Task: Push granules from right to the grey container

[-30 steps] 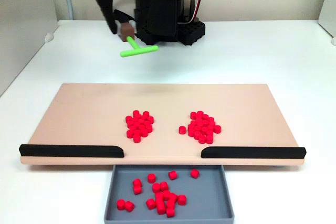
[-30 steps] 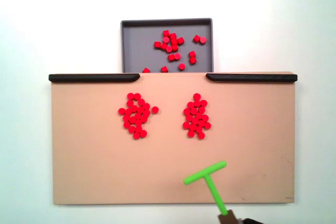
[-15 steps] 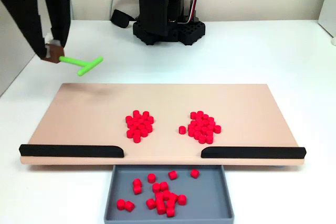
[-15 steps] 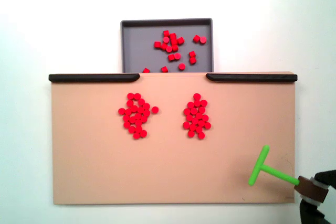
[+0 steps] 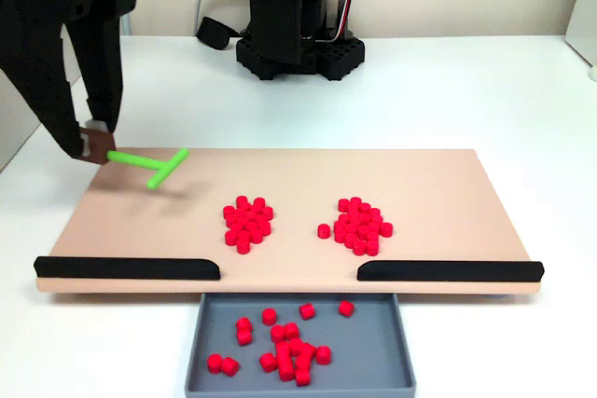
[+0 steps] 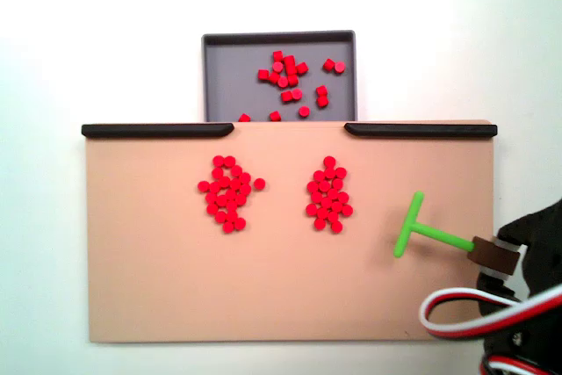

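Observation:
Two piles of red granules lie on the tan board [image 5: 448, 184]: one [image 5: 247, 223] left of the middle, one [image 5: 359, 226] right of it. In the top-down fixed view they are the right pile [image 6: 327, 205] and the left pile [image 6: 230, 192]. My gripper [image 5: 93, 144] [image 6: 494, 255] is shut on the brown handle of a green T-shaped stick [image 5: 149, 167] [image 6: 421, 233]. The stick's crossbar hangs low over the board, a short way outside the nearest pile and apart from it. The grey container [image 5: 387, 351] [image 6: 228, 85] holds several granules [image 5: 284, 347] [image 6: 288, 76].
Two black strips [image 5: 126, 268] [image 5: 448, 271] line the board's edge by the container, with a gap between them. The arm's black base [image 5: 294, 39] stands behind the board. Red, white and black cables [image 6: 492, 313] cross the board's corner.
The arm has swung the green stick from behind the board's middle to its side, then brought it in and down over the board towards the nearest pile. No granules have moved.

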`<state>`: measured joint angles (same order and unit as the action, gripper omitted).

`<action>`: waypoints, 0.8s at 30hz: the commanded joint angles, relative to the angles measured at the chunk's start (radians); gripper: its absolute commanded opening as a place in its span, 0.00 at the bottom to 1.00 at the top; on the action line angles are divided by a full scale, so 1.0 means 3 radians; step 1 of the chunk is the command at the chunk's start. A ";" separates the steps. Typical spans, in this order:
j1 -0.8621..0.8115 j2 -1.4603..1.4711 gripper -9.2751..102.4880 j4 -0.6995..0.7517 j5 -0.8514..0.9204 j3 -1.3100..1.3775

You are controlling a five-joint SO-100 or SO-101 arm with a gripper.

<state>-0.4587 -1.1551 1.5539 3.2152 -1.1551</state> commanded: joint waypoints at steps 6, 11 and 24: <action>0.0051 0.0220 0.08 -0.0072 0.2490 0.0317; 0.0082 0.0281 0.08 -0.0159 0.2587 0.0317; 0.0261 0.0419 0.08 -0.0256 0.2362 0.0317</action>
<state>-0.3927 -1.0247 1.4818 3.2152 -1.0953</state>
